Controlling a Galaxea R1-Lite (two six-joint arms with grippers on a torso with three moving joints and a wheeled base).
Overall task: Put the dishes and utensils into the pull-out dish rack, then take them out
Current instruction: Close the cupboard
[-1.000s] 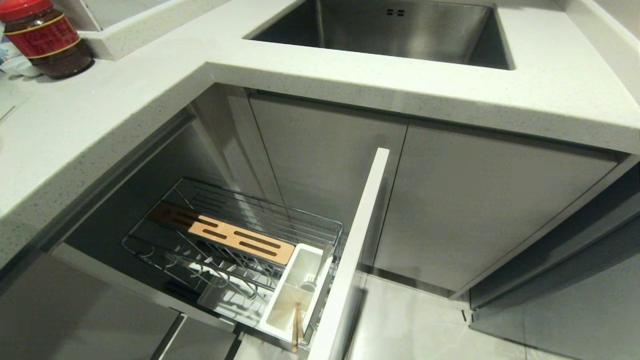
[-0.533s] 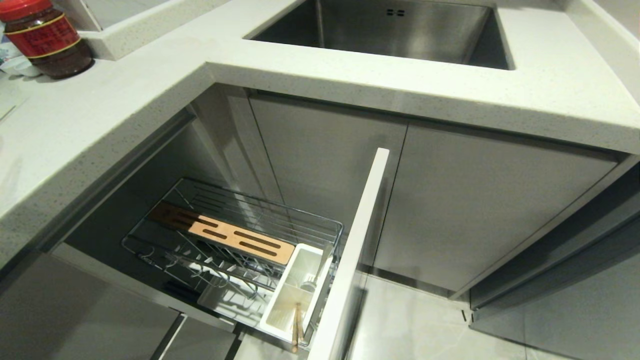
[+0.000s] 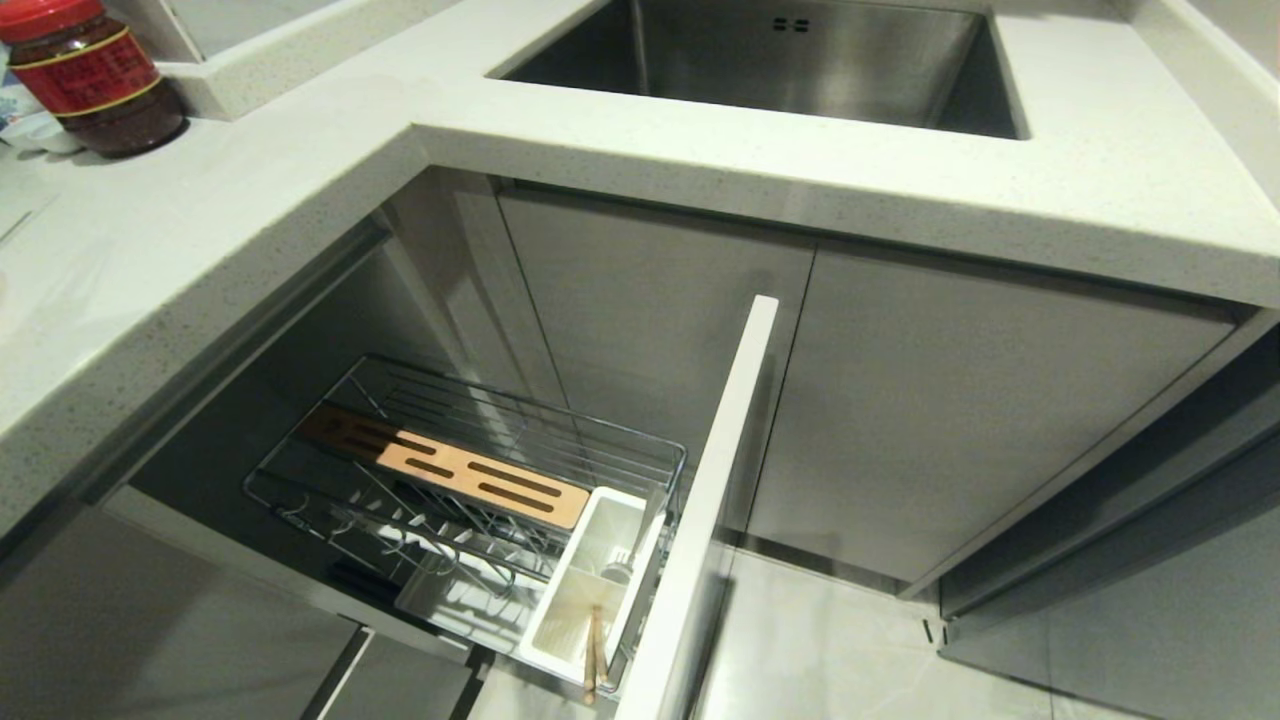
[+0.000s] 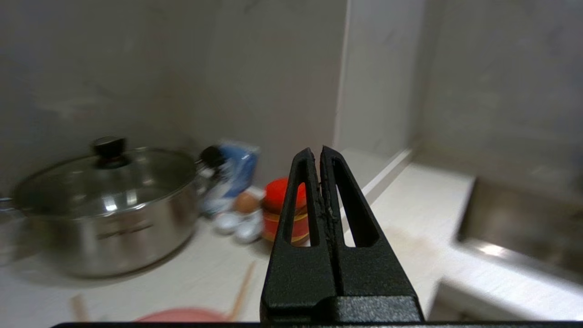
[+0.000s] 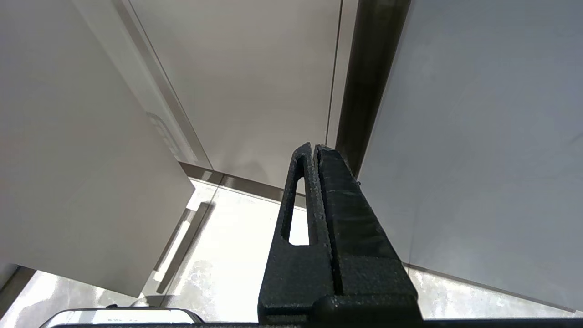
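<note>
Pale speckled countertop [image 3: 250, 200] wraps round a corner above grey cabinet doors, with a steel sink [image 3: 770, 60] set into it and a red-lidded jar [image 3: 90, 75] standing at the far left. Below the counter, the pull-out dish rack [image 3: 470, 480] is drawn out beside its white cabinet front [image 3: 715, 480]. Its slotted wooden strip [image 3: 450, 465] lies across the wire basket, and the white utensil holder [image 3: 590, 590] sits at the end nearest the cabinet front. A pair of wooden chopsticks [image 3: 594, 655] stands in the nearer compartment of that holder; something pale and slim stands in the farther compartment, too small to identify.

Neither arm shows in the head view. The left gripper [image 4: 317, 152] is up over the countertop, its fingers pressed together with nothing between them. Below and just short of its tips, at the edge of the wrist view, lies the rim of the pink plate [image 4: 182, 315], with a light wooden stick [image 4: 242, 291] resting beside it. Farther off stand the lidded steel pot [image 4: 104, 205], the jar and some small white cups [image 4: 237, 225].

The right gripper [image 5: 314, 148] hangs low by the cabinet doors over the floor tiles [image 5: 237, 269], fingers closed and empty, well apart from the rack.
</note>
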